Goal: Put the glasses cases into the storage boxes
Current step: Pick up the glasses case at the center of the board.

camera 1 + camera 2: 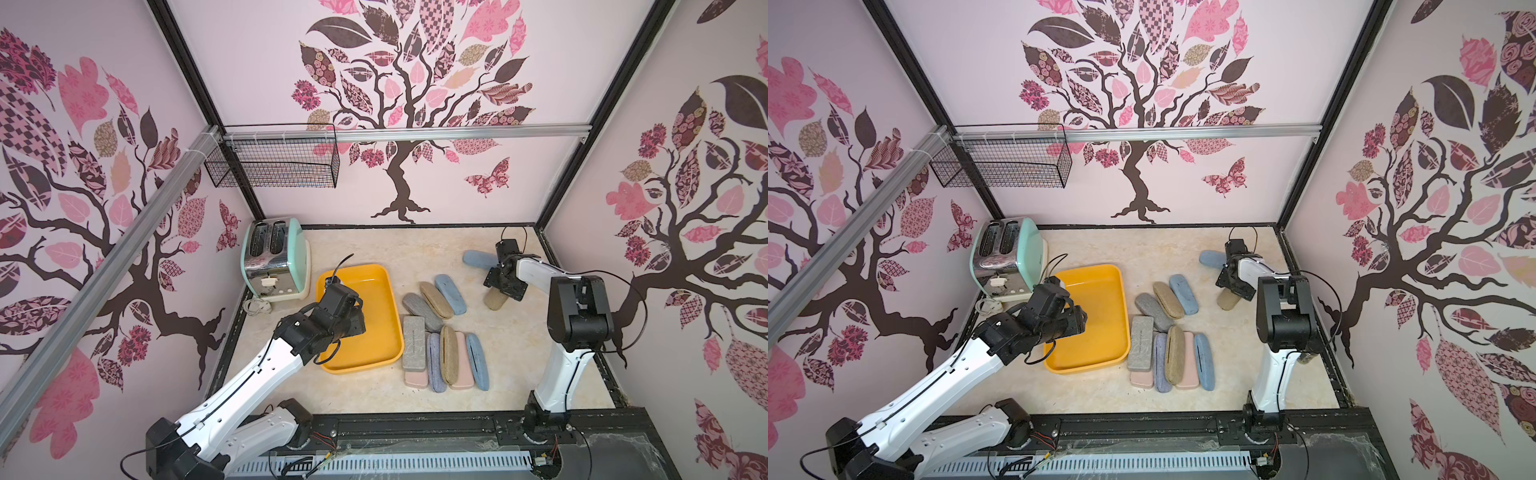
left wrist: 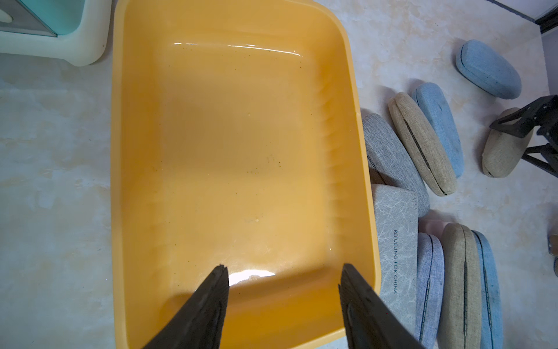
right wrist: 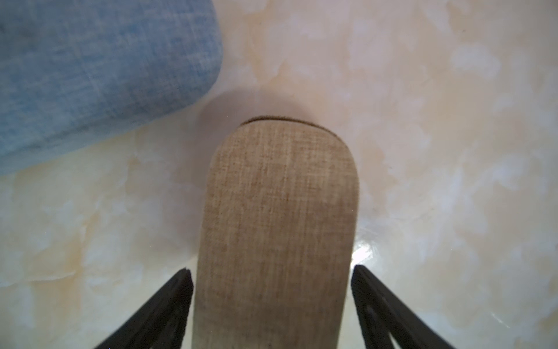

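Robot test booth dressed as a kitchen
Tree-print wallpaper (image 1: 399, 83) covers aluminium-framed walls; a mint toaster (image 1: 276, 259) stands centre left on a marble-look tabletop (image 1: 415, 249), wire basket (image 1: 274, 162) hung above it, robot arms (image 1: 249, 374) mounted at bottom.

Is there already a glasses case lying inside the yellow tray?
No, the left wrist view shows the yellow tray with only its bare floor inside.

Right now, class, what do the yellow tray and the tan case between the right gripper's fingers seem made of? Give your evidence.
Yellow tray: likely moulded plastic, glossy; glare streaks on its smooth, seamless floor. Tan case: woven cloth cover, matte, linen-like; crossing threads show. What lies under the cloth is hidden.
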### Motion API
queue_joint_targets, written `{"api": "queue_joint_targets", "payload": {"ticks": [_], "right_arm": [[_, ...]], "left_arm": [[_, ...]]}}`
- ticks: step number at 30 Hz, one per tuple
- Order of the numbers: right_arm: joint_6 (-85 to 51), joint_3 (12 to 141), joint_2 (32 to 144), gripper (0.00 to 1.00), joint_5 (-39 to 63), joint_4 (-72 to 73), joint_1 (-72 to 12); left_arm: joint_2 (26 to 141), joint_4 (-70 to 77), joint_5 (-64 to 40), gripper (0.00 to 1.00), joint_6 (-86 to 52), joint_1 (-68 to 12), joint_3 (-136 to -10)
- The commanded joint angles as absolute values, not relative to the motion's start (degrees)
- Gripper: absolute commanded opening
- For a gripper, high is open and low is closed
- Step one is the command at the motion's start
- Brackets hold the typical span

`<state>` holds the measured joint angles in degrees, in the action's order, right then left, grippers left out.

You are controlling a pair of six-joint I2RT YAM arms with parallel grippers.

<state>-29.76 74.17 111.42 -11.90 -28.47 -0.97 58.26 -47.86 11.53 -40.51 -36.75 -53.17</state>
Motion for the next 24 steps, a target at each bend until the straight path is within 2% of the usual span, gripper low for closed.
{"api": "queue_joint_targets", "payload": {"ticks": [1, 9, 17, 20, 24], "right_arm": [[-29.79, 73.26, 112.96, 0.80, -11.34, -28.35, -0.77], [-29.71, 70.78, 112.07, 0.63, -10.81, -27.04, -0.74], [-28.80, 67.88, 103.29, 0.59, -8.22, -27.78, -1.84], [-27.75, 67.85, 96.63, 0.59, -8.44, -29.90, -6.46], [-27.59, 70.16, 89.78, 0.59, -9.45, -33.83, -22.21]], "left_arm": [[56.83, -47.70, 12.76, 0.62, -39.86, -36.80, -51.71], [55.77, -48.47, 14.21, 0.62, -39.89, -36.74, -51.50], [54.58, -50.23, 18.51, 0.65, -38.68, -36.52, -53.30], [54.32, -51.21, 21.10, 0.66, -38.89, -35.30, -54.36], [53.39, -50.02, 16.40, 0.67, -40.07, -28.78, -54.15]]}}
